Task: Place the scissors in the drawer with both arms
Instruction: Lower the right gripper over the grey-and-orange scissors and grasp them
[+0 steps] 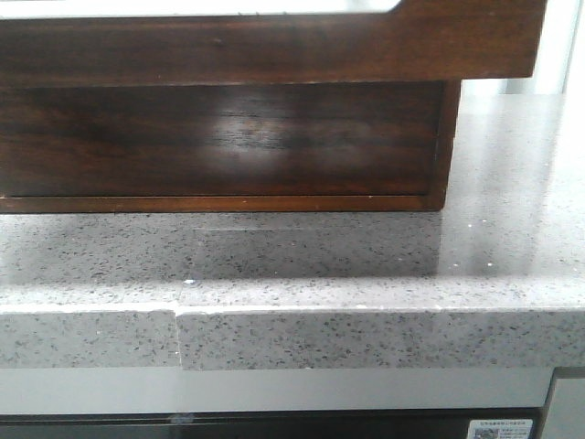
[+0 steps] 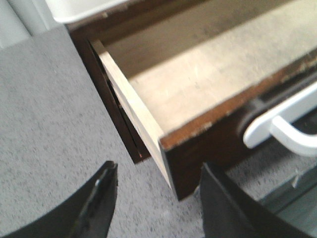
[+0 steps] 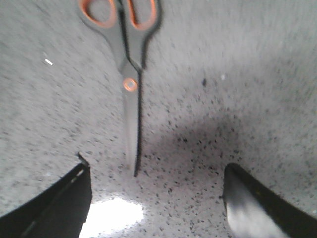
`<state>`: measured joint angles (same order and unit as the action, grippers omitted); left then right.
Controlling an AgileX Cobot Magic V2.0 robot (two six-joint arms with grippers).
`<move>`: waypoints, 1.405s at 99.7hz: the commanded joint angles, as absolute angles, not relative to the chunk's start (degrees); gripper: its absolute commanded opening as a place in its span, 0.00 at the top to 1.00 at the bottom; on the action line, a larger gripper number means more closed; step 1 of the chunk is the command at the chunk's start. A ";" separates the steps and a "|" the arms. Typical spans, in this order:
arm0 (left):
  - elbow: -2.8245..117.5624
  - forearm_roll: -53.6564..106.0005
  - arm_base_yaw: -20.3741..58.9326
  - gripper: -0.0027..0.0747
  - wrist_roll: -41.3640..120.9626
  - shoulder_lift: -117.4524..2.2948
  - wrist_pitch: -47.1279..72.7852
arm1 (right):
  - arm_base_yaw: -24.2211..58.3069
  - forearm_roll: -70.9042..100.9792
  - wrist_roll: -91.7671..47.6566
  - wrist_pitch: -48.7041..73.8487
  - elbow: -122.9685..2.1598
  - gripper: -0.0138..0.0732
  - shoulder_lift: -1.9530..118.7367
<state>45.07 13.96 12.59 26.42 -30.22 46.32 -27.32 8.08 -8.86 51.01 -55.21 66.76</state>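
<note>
A: On the speckled counter [image 3: 237, 74], where do the scissors [image 3: 130, 84] lie?
B: Flat, closed, long axis running straight away from the right gripper [image 3: 156, 198], tips nearest; its jaws spread wide, empty.
A: The drawer [image 2: 198, 94]?
B: Pulled open; left gripper [image 2: 158, 203] wide, empty, beside its corner.

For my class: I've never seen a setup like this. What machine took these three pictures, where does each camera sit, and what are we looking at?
A two-armed robot took them. The front camera looks forward over a speckled grey countertop at a dark wooden drawer pulled out above it. The other two cameras ride on the wrists. The left gripper, open and empty, hovers by the open drawer's corner, near its white handle. The right gripper, also open, hangs over closed scissors with orange-lined handles lying on the counter. Nothing is held.
</note>
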 commanded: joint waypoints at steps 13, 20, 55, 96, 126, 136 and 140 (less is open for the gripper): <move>46.92 16.13 12.85 0.52 25.38 -30.81 39.04 | -26.52 8.32 -11.90 55.71 -64.61 0.27 77.61; 46.22 16.13 12.85 0.52 25.38 -30.81 38.29 | -25.32 8.32 -12.90 56.07 -66.80 0.27 80.69; 45.67 17.16 12.85 0.52 25.38 -30.81 37.39 | -21.37 5.87 -13.19 60.35 -77.10 0.42 92.75; 45.67 17.16 12.85 0.52 25.38 -30.81 36.65 | -21.02 3.91 -14.05 66.30 -85.04 0.53 99.97; 45.67 17.16 12.85 0.52 25.38 -30.81 36.55 | -18.41 2.34 -14.75 69.68 -87.14 0.53 102.96; 45.67 17.16 12.85 0.52 25.38 -30.81 36.55 | -18.41 1.87 -14.75 69.93 -87.14 0.54 103.18; 45.67 17.16 12.85 0.52 25.38 -30.81 36.55 | -18.41 1.87 -14.75 69.93 -87.14 0.57 103.18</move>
